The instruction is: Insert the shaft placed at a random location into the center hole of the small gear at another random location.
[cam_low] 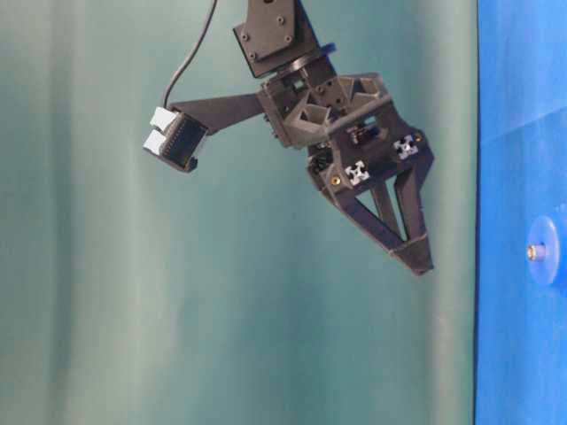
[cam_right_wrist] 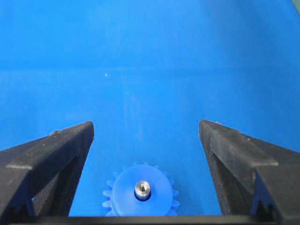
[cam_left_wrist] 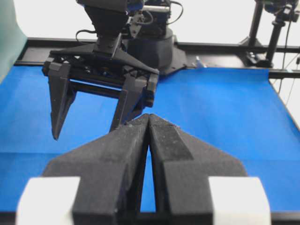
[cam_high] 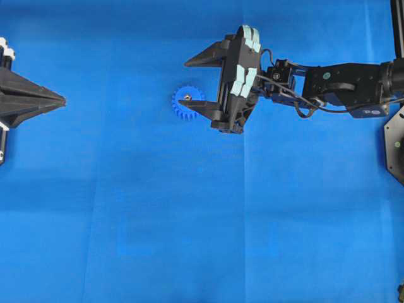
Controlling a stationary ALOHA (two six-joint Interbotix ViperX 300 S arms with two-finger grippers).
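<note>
The small gear [cam_right_wrist: 123,196] lies flat on the blue mat, a blue toothed wheel. The silvery shaft [cam_right_wrist: 142,189] stands upright in its center hole, with a dark ring of the hole showing around it. My right gripper [cam_right_wrist: 146,125] hangs above the gear [cam_high: 180,108] with its jaws wide open and nothing between them; the gear sits low between its fingers. In the overhead view one right fingertip [cam_high: 187,102] overlaps the gear. From table level the shaft [cam_low: 534,252] pokes out of the gear [cam_low: 549,257], clear of the right gripper [cam_low: 415,255]. My left gripper [cam_high: 62,100] is shut and empty at the far left.
The blue mat [cam_high: 189,221] covers the whole table. The right arm [cam_high: 341,85] reaches in from the right edge. A black mount [cam_high: 396,142] sits at the right border. In the left wrist view the right gripper [cam_left_wrist: 89,124] hangs ahead of the left gripper [cam_left_wrist: 149,117].
</note>
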